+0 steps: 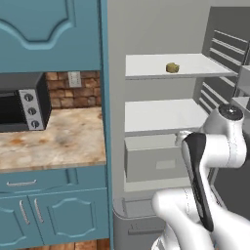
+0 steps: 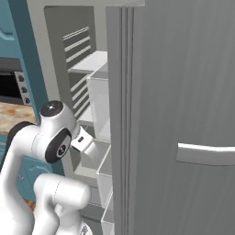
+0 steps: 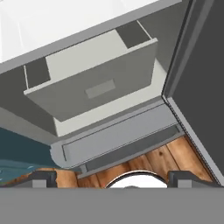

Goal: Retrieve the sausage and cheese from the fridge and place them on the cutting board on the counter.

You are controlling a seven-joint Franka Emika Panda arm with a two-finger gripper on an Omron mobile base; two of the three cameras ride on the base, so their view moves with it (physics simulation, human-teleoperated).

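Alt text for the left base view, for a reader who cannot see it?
An open fridge holds the cheese on its top white shelf, above a second shelf and a grey drawer. The white arm rises at lower right; a toaster oven sits left.

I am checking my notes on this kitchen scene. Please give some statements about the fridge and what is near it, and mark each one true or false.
1. The fridge stands open. True.
2. The cheese lies on the lowest shelf. False: it lies on the top shelf.
3. The grey drawer sits below the shelves. True.
4. The gripper is closed on the cheese. False: it is open and holds nothing.
5. A toaster oven stands on the counter left of the fridge. True.
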